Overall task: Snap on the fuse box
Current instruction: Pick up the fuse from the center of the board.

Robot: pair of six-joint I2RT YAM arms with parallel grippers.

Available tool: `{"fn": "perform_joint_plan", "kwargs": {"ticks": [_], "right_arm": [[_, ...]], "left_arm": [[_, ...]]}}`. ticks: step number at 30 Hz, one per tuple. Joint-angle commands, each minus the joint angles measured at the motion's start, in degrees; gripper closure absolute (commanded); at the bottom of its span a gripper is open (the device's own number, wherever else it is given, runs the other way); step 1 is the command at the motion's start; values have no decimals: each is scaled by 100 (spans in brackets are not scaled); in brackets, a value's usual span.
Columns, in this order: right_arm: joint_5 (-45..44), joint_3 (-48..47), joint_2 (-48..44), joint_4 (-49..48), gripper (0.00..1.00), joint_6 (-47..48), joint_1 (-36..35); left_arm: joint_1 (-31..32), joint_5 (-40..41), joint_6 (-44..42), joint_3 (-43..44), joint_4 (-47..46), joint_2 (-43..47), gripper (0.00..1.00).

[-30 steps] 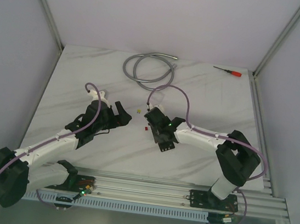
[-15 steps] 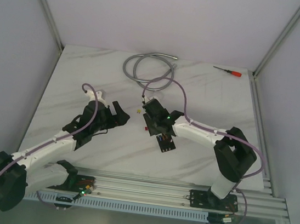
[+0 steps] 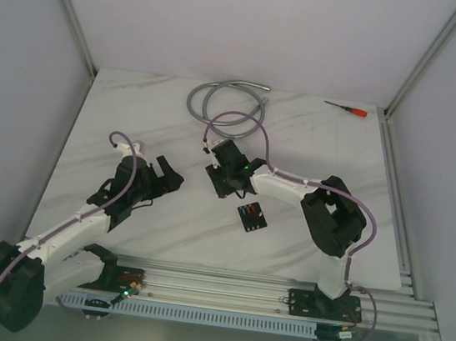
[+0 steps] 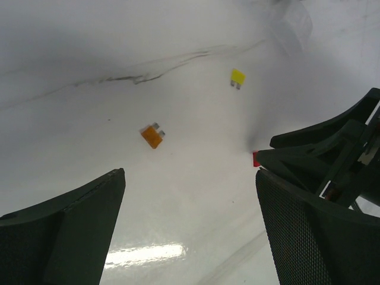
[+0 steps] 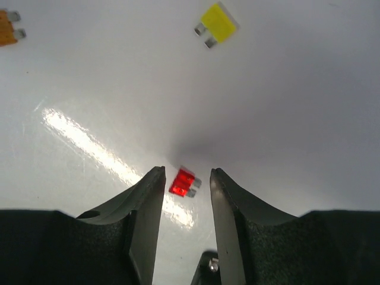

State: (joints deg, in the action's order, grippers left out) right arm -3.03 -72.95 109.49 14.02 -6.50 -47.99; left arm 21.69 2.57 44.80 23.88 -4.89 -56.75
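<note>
The fuse box [image 3: 250,216], a small black block with coloured fuses in its face, lies free on the white table right of centre. My right gripper [image 3: 220,190] stands up and to the left of it, pointing down. In the right wrist view its jaws [image 5: 185,172] are open a little, with a loose red fuse [image 5: 184,181] on the table between the fingertips and touching neither. My left gripper [image 3: 168,174] hovers wide open to the left [image 4: 190,175], with nothing between its fingers.
A yellow fuse [image 5: 217,24] and an orange fuse [image 4: 152,135] lie loose on the table just beyond the grippers. A coiled grey hose [image 3: 228,103] sits at the back, a red screwdriver [image 3: 347,109] at the back right. An aluminium rail [image 3: 237,289] runs along the near edge.
My right gripper opened, left the fuse box on the table and moved up-left over the red fuse. The left arm drew back a little to the left.
</note>
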Motion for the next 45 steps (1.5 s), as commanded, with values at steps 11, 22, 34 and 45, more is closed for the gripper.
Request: {"fn": "perform_joint_plan", "kwargs": {"ticks": [11, 22, 34, 45], "right_arm": [[957, 40, 196, -105, 57, 180, 114], [876, 518, -201, 30, 57, 16, 92], [22, 101, 223, 424, 63, 239, -200], [-149, 41, 371, 603, 65, 537, -259]], "left_arm": [[-356, -287, 144, -189, 140, 428, 0], [-354, -327, 168, -144, 137, 390, 0], [-359, -353, 171, -100, 137, 349, 0], [-358, -421, 146, -96, 134, 314, 0]]}}
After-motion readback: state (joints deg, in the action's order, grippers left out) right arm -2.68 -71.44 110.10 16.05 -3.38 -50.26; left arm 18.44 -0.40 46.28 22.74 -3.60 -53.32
